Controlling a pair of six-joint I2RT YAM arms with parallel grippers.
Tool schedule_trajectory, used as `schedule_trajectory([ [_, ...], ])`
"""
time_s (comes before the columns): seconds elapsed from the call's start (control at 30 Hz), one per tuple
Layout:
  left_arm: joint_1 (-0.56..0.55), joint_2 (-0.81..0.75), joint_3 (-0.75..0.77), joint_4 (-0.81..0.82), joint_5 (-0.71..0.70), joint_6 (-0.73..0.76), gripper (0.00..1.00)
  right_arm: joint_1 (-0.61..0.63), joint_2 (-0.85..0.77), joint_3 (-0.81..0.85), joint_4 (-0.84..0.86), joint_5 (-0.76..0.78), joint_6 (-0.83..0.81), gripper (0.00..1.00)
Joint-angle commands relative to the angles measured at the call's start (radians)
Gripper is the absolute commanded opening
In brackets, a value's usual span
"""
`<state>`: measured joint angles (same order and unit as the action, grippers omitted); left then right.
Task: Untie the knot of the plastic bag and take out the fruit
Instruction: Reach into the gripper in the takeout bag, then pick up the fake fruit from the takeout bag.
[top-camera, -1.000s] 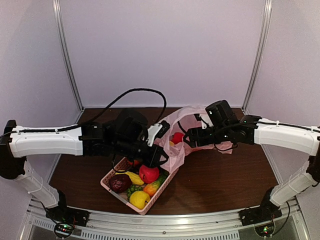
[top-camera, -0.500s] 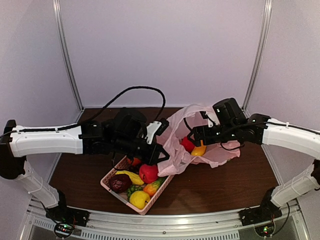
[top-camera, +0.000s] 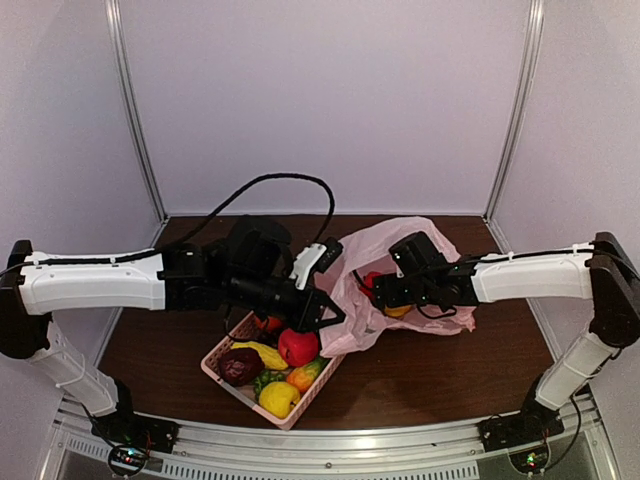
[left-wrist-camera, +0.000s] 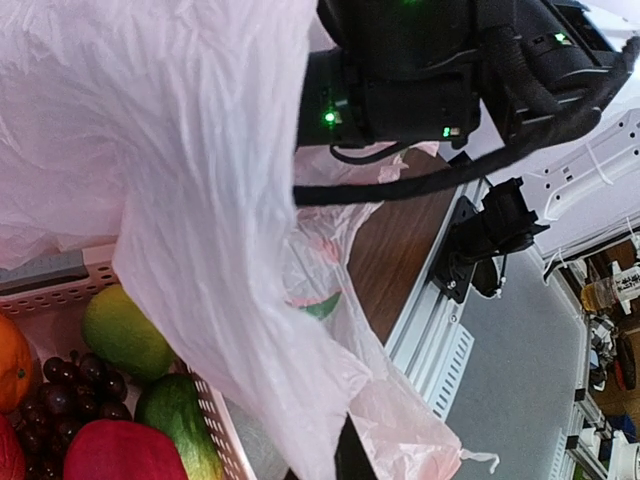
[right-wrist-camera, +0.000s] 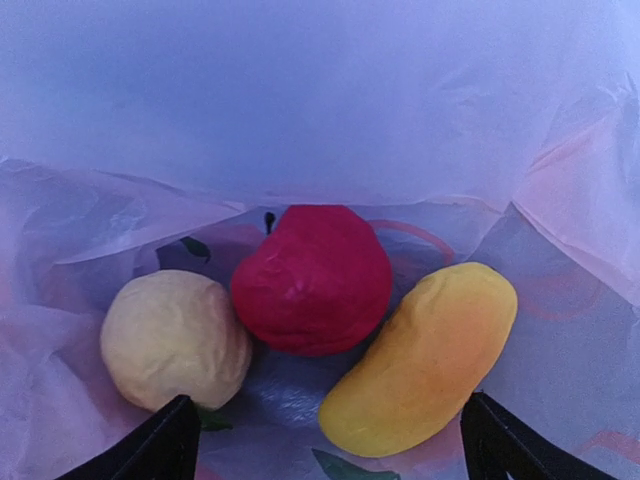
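Nearest, we see the left gripper (top-camera: 327, 312) clamped on the edge of the crinkly translucent pink plastic bag (top-camera: 390, 238), above the pink latticed plastic basket (top-camera: 235, 392). The right wrist view best shows inside the bag: the right gripper (right-wrist-camera: 325, 405) is spread wide around round pale, red and yellow-orange toy fruit (right-wrist-camera: 312, 278). That arm has sunk lower than before.

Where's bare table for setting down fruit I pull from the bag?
Bare table lies near-right, between the plastic bag and the front rail, and a strip left of the basket. The middle, where basket and bag meet, is crowded.
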<state>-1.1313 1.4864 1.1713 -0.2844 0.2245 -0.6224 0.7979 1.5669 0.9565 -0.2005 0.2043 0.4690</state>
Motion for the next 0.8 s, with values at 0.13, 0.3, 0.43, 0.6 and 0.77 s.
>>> schedule_trajectory([
  [0.13,0.003,-0.036,-0.016,0.032,0.025,-0.007,0.00,-0.028,0.152,0.079,-0.021,0.181,0.010,0.94],
  [0.3,0.004,-0.051,-0.025,0.027,0.009,-0.016,0.00,-0.032,0.228,0.110,-0.088,0.239,0.056,0.96],
  [0.43,0.003,-0.051,-0.022,0.026,0.005,-0.019,0.00,-0.042,0.252,0.093,-0.085,0.242,0.090,0.98],
  [0.6,0.003,-0.062,-0.032,0.024,0.001,-0.020,0.00,-0.061,0.294,0.083,-0.078,0.220,0.119,0.97],
  [0.77,0.002,-0.068,-0.029,0.019,0.000,-0.015,0.00,-0.079,0.296,0.055,-0.056,0.195,0.131,0.77],
])
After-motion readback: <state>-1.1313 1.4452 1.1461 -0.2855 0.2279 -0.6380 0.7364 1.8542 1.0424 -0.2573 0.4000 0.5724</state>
